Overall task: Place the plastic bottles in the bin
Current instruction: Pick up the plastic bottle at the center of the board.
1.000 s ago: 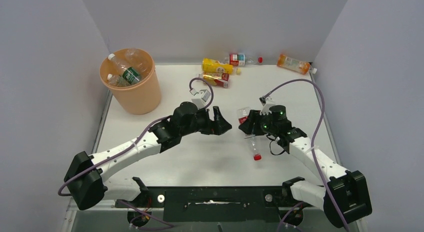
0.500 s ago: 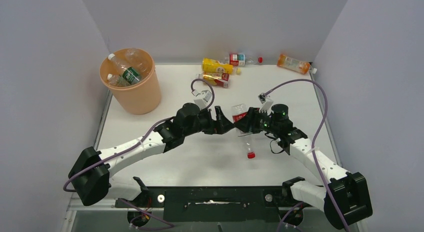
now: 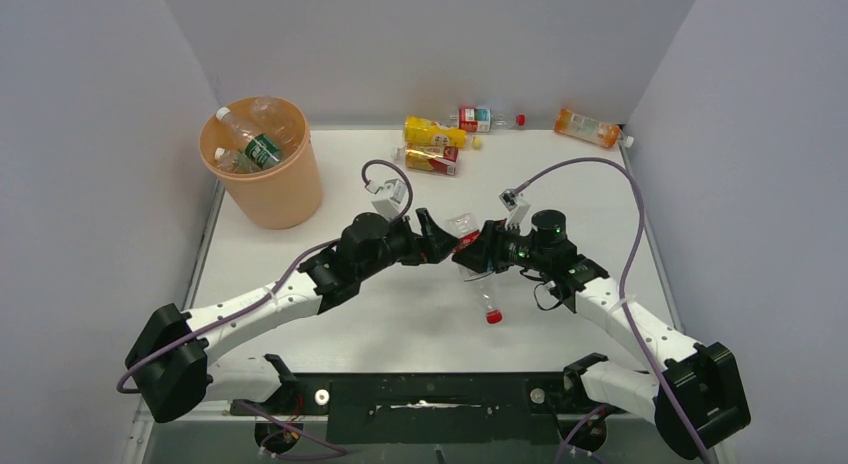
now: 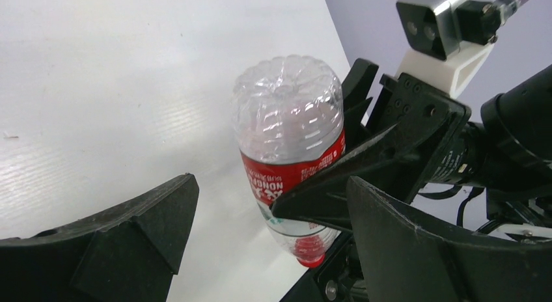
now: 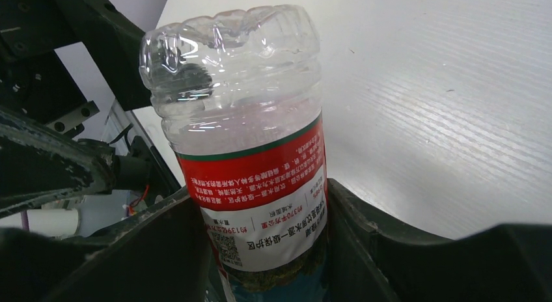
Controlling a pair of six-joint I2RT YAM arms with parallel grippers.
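Observation:
My right gripper (image 3: 478, 256) is shut on a clear plastic bottle with a red label (image 3: 467, 239), held off the table with its red cap hanging down. In the right wrist view the bottle (image 5: 250, 139) sits tight between both fingers of the right gripper (image 5: 260, 250). My left gripper (image 3: 441, 237) is open, facing the bottle's base from the left. In the left wrist view the bottle (image 4: 289, 129) is just ahead of the open left gripper (image 4: 270, 233). The peach-orange bin (image 3: 262, 169) stands at the back left with several bottles in it.
More bottles lie at the back wall: a yellow-labelled one (image 3: 433, 132), a red-and-yellow one (image 3: 430, 160), a red-and-blue-labelled one (image 3: 480, 117) and an orange one (image 3: 588, 127) at the right corner. Grey walls enclose the white table (image 3: 400, 314).
My right gripper has carried the red-labelled bottle to the left, up to my left gripper. The left gripper has stayed open and shifted slightly back.

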